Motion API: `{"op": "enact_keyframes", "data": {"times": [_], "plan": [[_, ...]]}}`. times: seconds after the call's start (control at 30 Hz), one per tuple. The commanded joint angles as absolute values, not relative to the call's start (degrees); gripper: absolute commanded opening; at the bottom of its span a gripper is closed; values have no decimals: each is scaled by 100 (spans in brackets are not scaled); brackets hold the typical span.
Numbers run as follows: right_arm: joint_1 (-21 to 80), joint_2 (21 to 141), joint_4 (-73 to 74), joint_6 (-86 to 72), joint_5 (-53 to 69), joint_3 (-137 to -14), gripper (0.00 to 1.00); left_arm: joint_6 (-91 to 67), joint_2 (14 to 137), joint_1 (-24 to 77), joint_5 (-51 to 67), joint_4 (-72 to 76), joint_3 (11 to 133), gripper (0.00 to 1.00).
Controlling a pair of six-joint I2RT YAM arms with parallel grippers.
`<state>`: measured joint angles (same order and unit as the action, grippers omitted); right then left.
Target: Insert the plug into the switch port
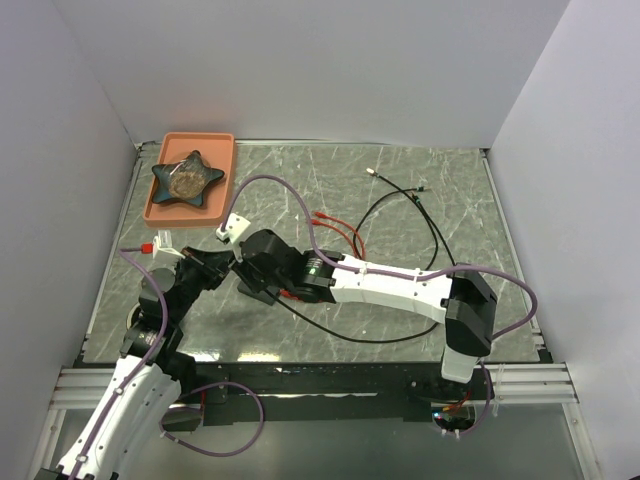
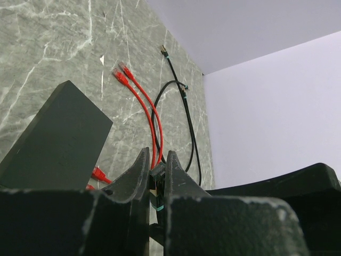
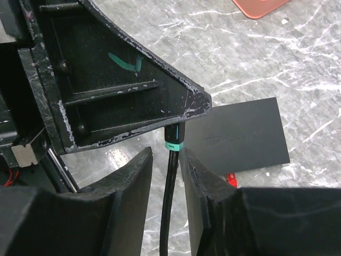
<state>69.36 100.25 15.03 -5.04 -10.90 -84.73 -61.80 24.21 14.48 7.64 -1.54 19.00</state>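
Note:
My left gripper is shut on the black plug, which has a teal band. In the right wrist view the plug sticks out from under the left gripper's fingers, with its black cable hanging down. My right gripper is open, its fingers on either side of that cable without clamping it. The switch, a flat matte-black box, lies on the table just beyond the plug; it also shows in the left wrist view. In the top view both grippers meet over the switch.
An orange tray with a dark star-shaped dish sits at the back left. A red cable and the long black cable lie across the middle of the marbled table. White walls enclose three sides.

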Motion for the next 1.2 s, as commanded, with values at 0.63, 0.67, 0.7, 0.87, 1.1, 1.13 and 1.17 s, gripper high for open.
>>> {"op": "enact_keyframes", "data": {"times": [0.63,0.67,0.7,0.87,1.1,1.13,1.17], "plan": [[6952,10310,1283,-853,-1679,-9035,0,-6214,2435,1459,914,79,2127,6],[6961,10283,1283,-835,-1679,-9009,0,-6196,2435,1459,914,53,2127,7],[6952,10257,1275,-800,-1670,-8939,0,-6179,2417,1459,871,27,2127,11],[6952,9985,1336,-598,-1512,-8649,0,-6073,2356,1459,607,-325,2232,75],[6812,9467,1547,-150,-1038,-7772,0,-6029,2329,1459,615,-282,2215,81],[6707,9405,1582,-132,-915,-7665,0,-6021,2364,1459,720,-177,2189,81],[6636,9248,1573,-97,-740,-7551,0,-5968,2416,1459,790,-97,2171,80]]}}
